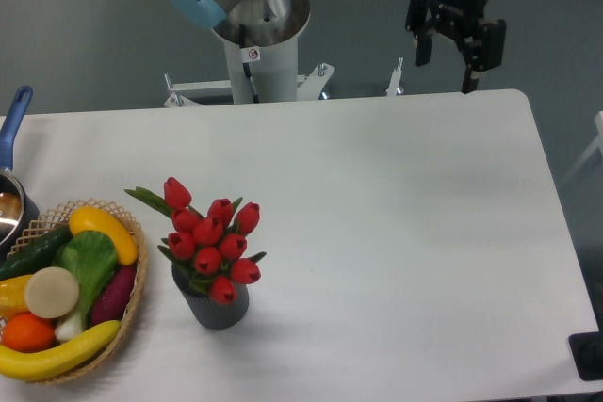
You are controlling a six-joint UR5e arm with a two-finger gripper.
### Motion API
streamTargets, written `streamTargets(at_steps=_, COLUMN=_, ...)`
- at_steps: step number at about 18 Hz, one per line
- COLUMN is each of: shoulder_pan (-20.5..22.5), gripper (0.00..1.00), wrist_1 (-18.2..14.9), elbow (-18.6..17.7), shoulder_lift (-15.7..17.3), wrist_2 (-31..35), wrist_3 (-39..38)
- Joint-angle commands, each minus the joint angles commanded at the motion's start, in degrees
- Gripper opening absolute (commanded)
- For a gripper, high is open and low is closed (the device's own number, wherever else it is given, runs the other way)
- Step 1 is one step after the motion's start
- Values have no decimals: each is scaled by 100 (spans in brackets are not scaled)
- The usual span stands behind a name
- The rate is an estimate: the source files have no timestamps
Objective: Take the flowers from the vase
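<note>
Standing flowers (209, 244) in vase (219, 308) | toy produce in basket (138, 281) | gripper (445, 76) spread

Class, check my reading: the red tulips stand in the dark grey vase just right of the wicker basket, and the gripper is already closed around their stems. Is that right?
Not quite. The flowers do stand in the vase just right of the basket, but the gripper is not on the stems: the fixed camera shows it open and empty, up by the table's far edge.
</note>
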Motion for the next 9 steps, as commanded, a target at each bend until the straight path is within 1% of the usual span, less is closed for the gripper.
streamTargets(at_steps=5, shoulder_pan=-53, gripper=100, wrist_1=0, elbow=-9, shoulder_lift=9, wrist_2=-9, wrist_3=-26)
streamTargets(at_steps=7, shoulder_pan=-70, gripper=100, wrist_1=-9, elbow=-26, shoulder_lift=26, wrist_2=0, wrist_3=-227)
streamTargets(at_steps=9, shoulder_pan=-62, gripper=100, wrist_1=0, elbow=-175, shoulder_lift=44, wrist_2=-105, wrist_3=-360)
